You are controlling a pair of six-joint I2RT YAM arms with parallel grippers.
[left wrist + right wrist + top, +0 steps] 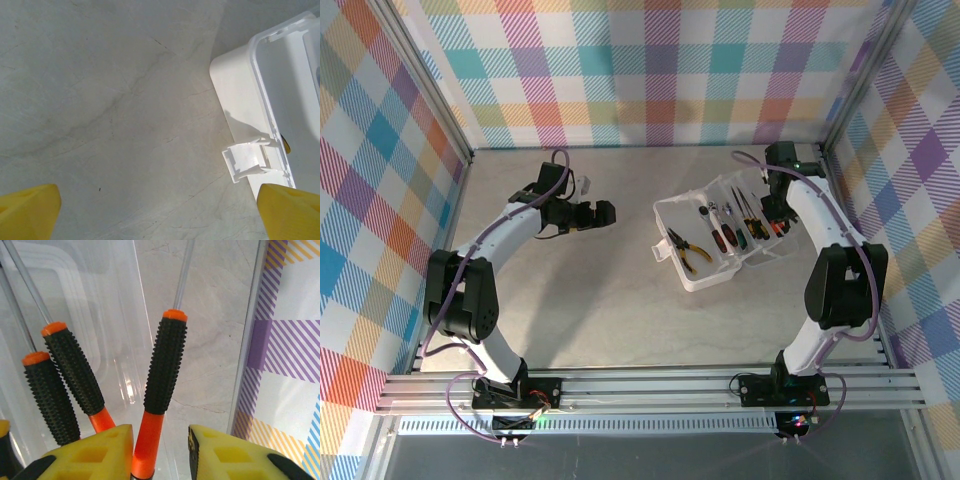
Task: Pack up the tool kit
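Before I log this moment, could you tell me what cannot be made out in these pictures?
Right wrist view: screwdrivers, shafts cut off by the top edge, so the tips are unseen.
Left wrist view: box, its inside washed out by glare and cut off by the right edge.
Top view: screwdrivers too small to count.

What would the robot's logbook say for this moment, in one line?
left gripper: open, over table beside box | right gripper: part open above screwdriver | pliers: in box
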